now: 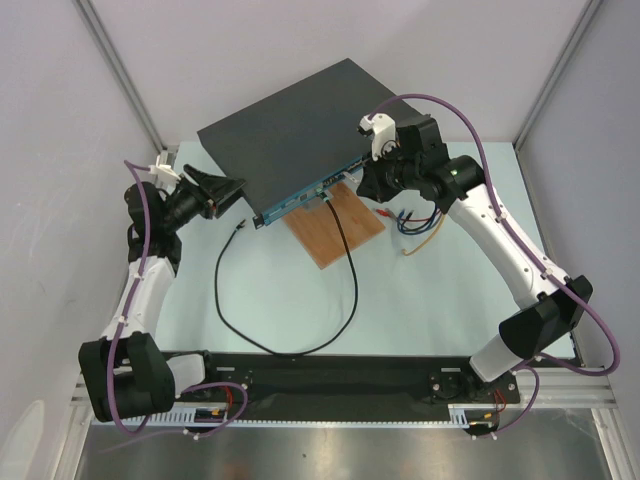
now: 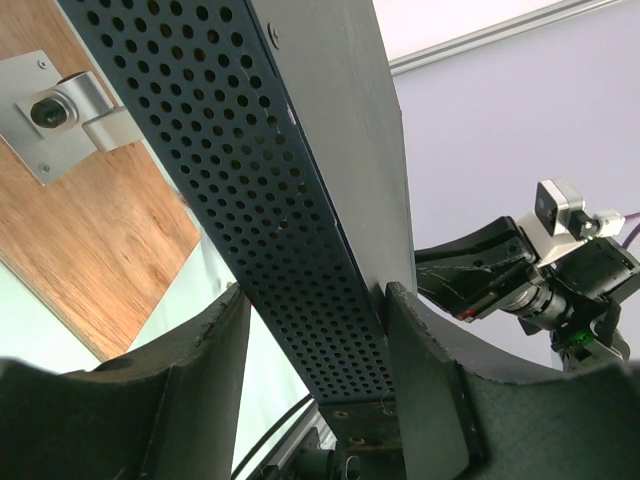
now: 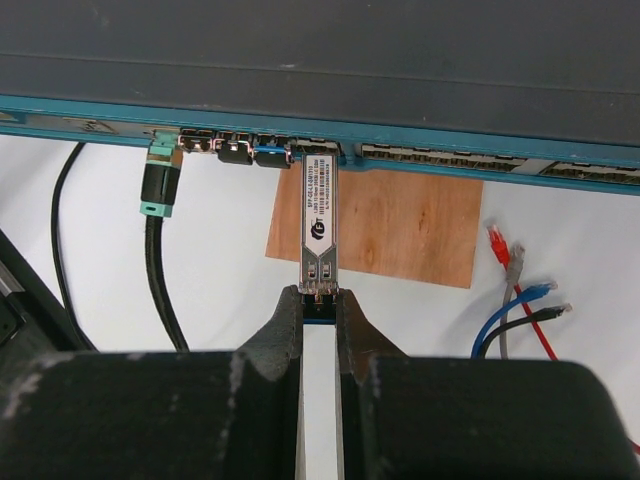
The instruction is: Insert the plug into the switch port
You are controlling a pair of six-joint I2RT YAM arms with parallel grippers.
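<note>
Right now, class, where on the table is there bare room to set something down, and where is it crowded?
Bare: table between cable and right arm; also between cable and left arm. Crowded: along the switch front, with board, plug, right gripper and loose wires.

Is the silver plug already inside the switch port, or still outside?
Partly in, it seems: the plug has its tip in a port of the switch; most of its body shows outside, in the right gripper.
</note>
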